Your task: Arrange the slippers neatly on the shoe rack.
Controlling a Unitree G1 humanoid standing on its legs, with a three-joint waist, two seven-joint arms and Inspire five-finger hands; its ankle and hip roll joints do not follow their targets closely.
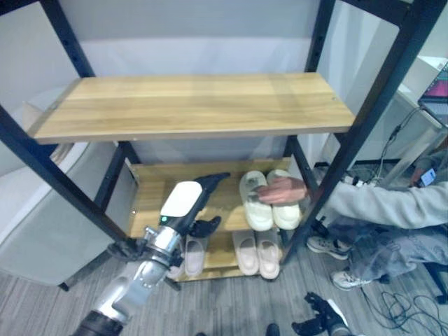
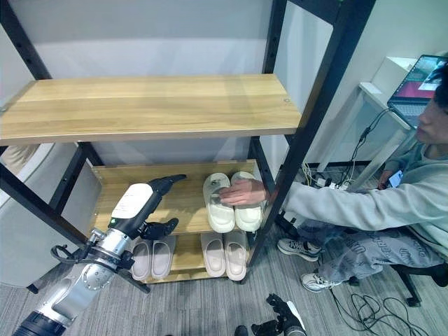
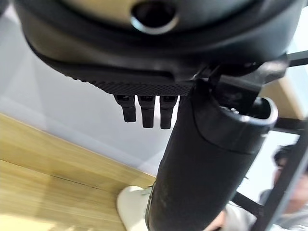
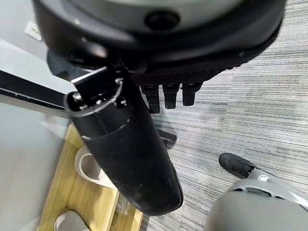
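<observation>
Nearest, low at the right, the right robot hand [image 1: 318, 318] hangs over the grey carpet [image 1: 392, 318]; in its wrist view the fingers are straight and it holds nothing. On the bottom shelf [image 2: 183, 260] of the shoe rack [image 2: 318, 105] two pairs of beige slippers sit toes-in: the left pair [image 2: 152, 257] directly below the left robot hand [image 2: 150, 199], the right pair [image 2: 225, 253] beside it.

The left robot hand reaches in over the middle shelf [image 2: 175, 203] with fingers extended and nothing in its grasp. Just to its right on that shelf lies a cream pair of slippers [image 2: 229, 203], and a person's hand [image 2: 241, 191] rests on top of them, the grey sleeve [image 2: 336, 203] running out past the rack's right post.

The main risk, as I judge it, is contact with that person: if the left robot hand moves right toward the cream pair, it could strike the fingers or knock the pair askew. The rack's dark diagonal bar [image 1: 52, 178] also lies close to the forearm and could catch it. The top shelf [image 2: 150, 105], nearer than the lower shelves, carries nothing.
</observation>
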